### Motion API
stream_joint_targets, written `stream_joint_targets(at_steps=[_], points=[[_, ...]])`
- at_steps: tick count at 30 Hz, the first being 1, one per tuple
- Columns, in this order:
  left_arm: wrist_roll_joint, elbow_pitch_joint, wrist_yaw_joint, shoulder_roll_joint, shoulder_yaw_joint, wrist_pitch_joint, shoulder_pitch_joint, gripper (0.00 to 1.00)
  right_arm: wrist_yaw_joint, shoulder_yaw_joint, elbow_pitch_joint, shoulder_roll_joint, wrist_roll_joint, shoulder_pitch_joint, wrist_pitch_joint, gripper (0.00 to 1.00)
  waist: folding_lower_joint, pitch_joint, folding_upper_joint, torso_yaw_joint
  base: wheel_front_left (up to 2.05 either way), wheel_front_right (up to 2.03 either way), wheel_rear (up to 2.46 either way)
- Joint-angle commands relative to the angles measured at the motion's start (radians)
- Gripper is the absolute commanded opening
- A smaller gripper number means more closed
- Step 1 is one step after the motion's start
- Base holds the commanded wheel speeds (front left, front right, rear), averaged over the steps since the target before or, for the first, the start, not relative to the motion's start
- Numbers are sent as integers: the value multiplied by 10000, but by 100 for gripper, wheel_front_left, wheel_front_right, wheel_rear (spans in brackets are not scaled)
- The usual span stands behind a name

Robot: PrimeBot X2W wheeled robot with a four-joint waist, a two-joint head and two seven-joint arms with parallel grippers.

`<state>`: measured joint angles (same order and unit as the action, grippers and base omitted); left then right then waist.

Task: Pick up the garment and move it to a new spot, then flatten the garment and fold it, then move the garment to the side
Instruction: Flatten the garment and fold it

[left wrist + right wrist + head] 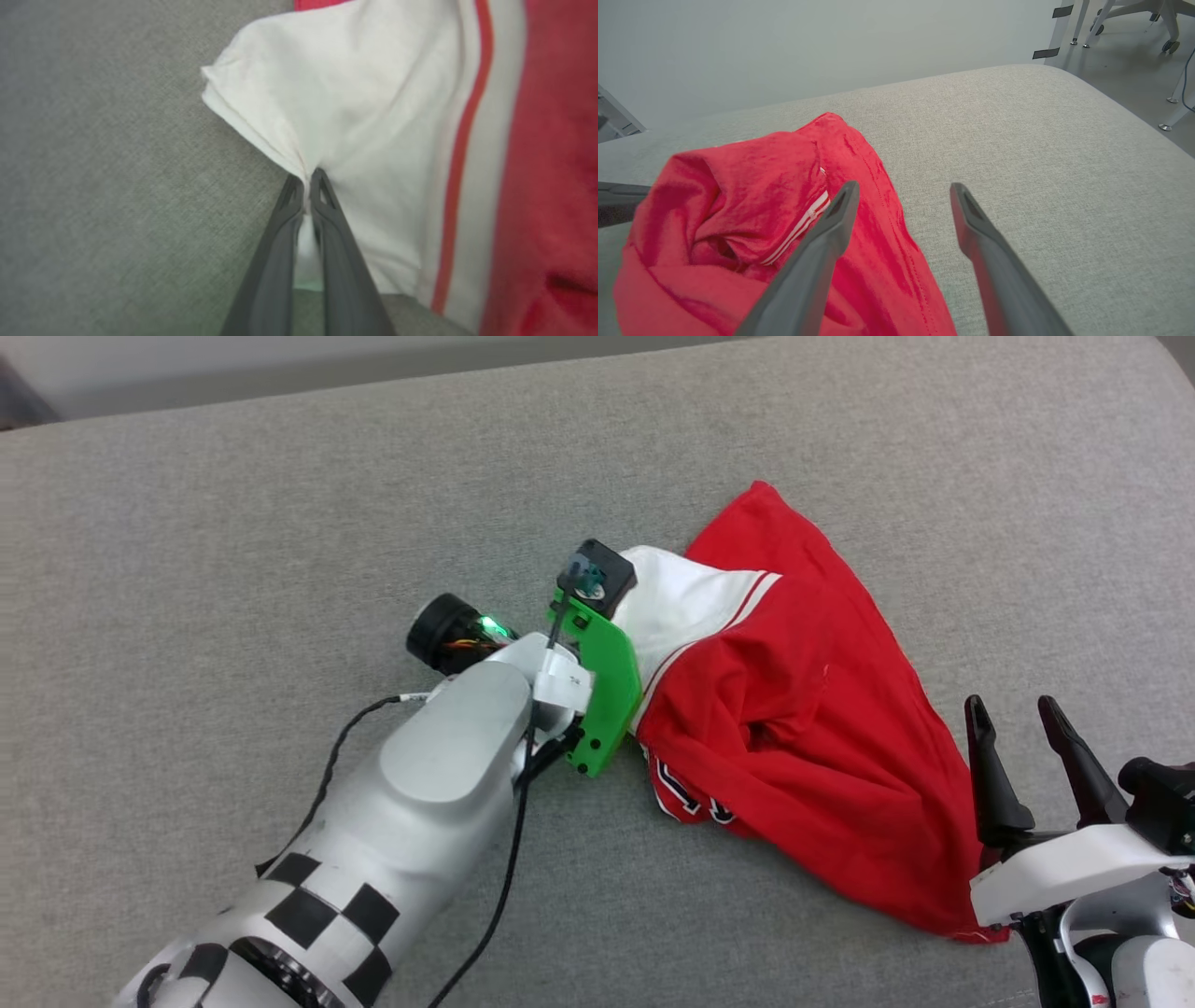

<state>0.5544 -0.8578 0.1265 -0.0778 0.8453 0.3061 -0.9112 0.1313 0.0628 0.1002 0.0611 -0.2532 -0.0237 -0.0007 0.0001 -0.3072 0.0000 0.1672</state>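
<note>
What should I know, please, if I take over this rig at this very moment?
Left gripper: shut, pinching a fold of the garment's white sleeve.
Right gripper: open, holding nothing, beside the garment's lower right edge.
Garment: crumpled in a heap on the grey cushion, part of the print showing at its lower edge.
Done: a grip on the sleeve; no lift is visible yet.
Left: carry it to a new spot, flatten it, fold it, move it to the side.
</note>
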Motion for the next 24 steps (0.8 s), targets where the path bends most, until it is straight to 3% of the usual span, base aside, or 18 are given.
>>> stream_joint_targets(at_steps=[1, 6, 11, 17, 24], points=[[-64, 16, -127, -251, -107, -315, -292, 0, -6, 16, -2, -30, -41, -26, 69, 100, -1, 397, 0, -413, 0, 0, 0], [-79, 475, -503, -775, -460, -1113, -387, 0, -6, 160, 115, 4, 4, 99, 249, 100, -1, 873, 0, -905, 0, 0, 0], [185, 1256, -1049, -1667, -966, -1498, 315, 0, -6, 394, 207, 6, 44, 358, 450, 100, -1, 1308, 0, -1322, 0, 0, 0], [1030, 2517, -2026, -2823, -1856, -1722, 2500, 0, -6, 525, 283, -33, 18, 658, 582, 100, -1, 1595, 0, -1571, 0, 0, 0], [2311, 4052, -3222, -3369, -2867, -2039, 5652, 0, -6, 651, 314, -70, 2, 934, 747, 100, -1, 1715, 0, -1805, 0, 0, 0]])
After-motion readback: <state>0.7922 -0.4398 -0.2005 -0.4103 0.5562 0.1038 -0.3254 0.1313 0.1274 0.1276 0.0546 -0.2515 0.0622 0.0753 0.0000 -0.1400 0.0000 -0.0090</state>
